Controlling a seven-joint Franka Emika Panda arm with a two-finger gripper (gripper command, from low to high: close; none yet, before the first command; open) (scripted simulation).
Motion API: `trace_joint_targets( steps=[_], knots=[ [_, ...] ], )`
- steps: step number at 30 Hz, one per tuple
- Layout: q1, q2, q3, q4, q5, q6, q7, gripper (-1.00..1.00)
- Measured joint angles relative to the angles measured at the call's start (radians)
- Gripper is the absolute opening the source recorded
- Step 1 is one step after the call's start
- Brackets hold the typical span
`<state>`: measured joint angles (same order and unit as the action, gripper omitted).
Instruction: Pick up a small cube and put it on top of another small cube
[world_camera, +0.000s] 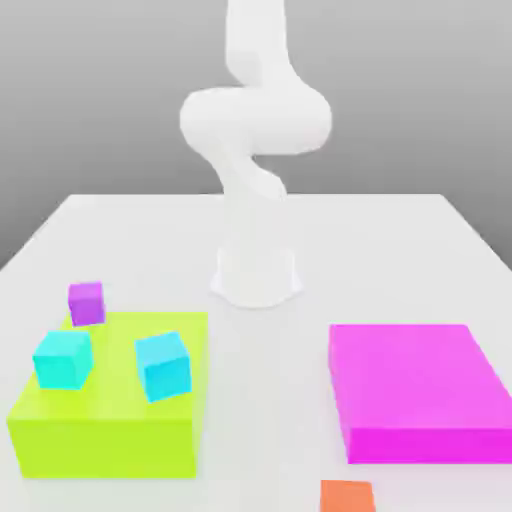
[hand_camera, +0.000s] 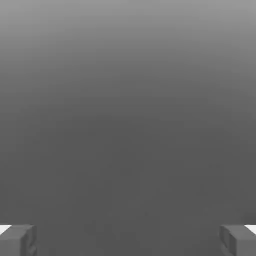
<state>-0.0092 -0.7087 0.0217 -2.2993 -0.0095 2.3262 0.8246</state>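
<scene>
End effector (hand_camera: 128, 240) is spread wide, nothing between the fingertips (hand_camera: 17, 240); hand view has both tips at opposite edges against plain grey background, no object near them. Small cube (world_camera: 347, 496), orange-red, sits on the tabletop (world_camera: 400, 240) at the near edge of the exterior view, well apart from the arm (world_camera: 255, 150) and not in the end effector's sight. It lies just in front of the magenta block (world_camera: 415, 390), on the exterior view's right. On the exterior view's left, a lime block (world_camera: 100, 440) carries two cyan cubes (world_camera: 62, 358) (world_camera: 163, 365); a purple cube (world_camera: 86, 302) sits at its far corner. Can't place the small cube against the end effector more exactly.
</scene>
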Motion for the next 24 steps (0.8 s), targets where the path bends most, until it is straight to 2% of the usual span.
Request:
trace_joint_targets(
  steps=[12, 24],
  knots=[
    [-0.030, 0.441, 0.096, 0.003, -0.063, 0.126, 0.131, 0.00],
    [0.007, 0.875, 0.126, 0.006, -0.113, 0.252, 0.252, 0.00]
  ],
)
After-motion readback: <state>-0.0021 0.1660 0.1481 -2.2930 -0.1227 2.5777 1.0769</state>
